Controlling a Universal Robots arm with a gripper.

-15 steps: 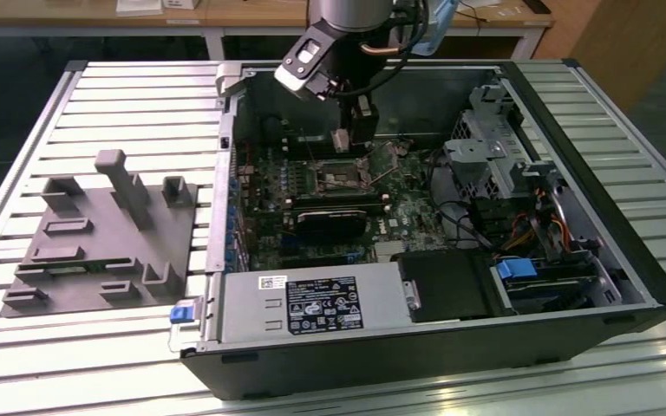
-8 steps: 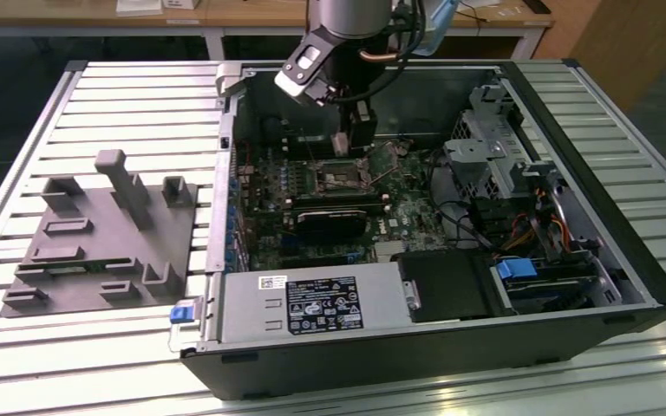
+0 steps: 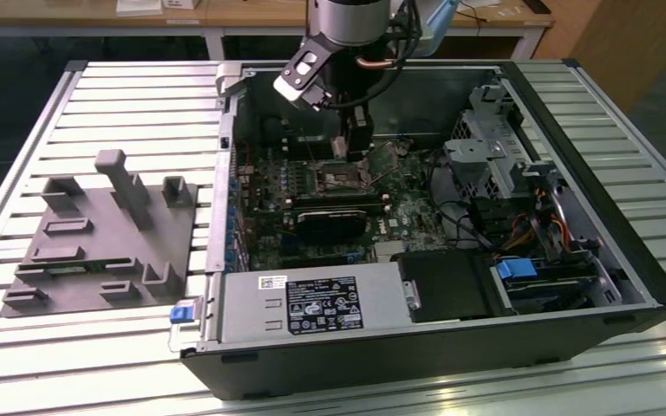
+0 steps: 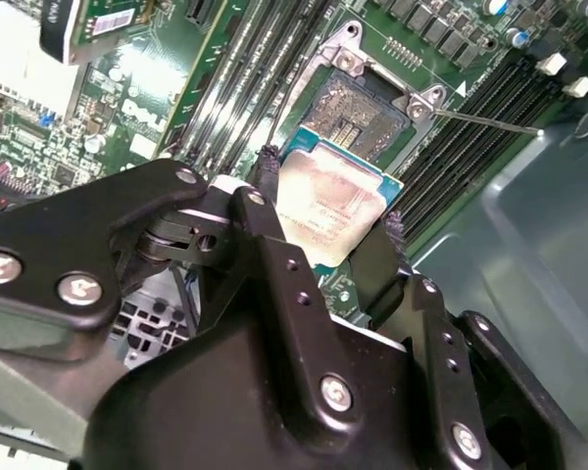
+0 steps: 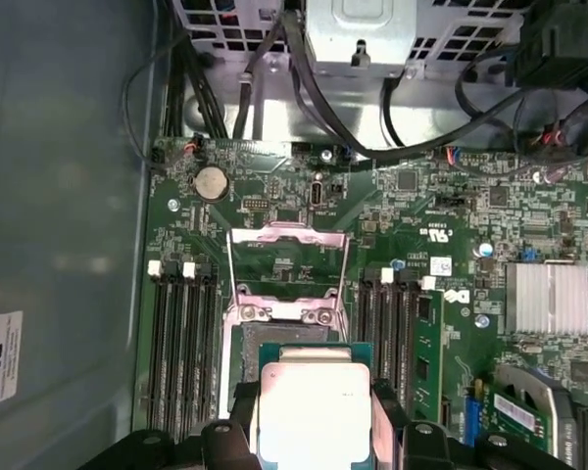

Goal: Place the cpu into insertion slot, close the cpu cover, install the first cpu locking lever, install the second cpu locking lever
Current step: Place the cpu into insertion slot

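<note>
The end effector [image 4: 328, 201] is clenched on the cpu [image 4: 338, 211], gripping it by two opposite edges; the chip's silver face shows in both wrist views; the cpu hangs just above the slot [image 4: 361, 110], not seated, and overlaps its near edge in the second wrist view; the slot lies bare, its dark centre ringed by metal, amid the green board [image 5: 441, 225]; in the first wrist view the cover [image 5: 289, 233] stands swung up at the slot's edge away from the cpu; in the exterior view the arm reaches down into the open case [image 3: 426, 355], which lies on the slatted tabletop [image 3: 114, 95]; a grey fixture [image 3: 101, 234] sits just beside the case, at the exterior view's left.
</note>
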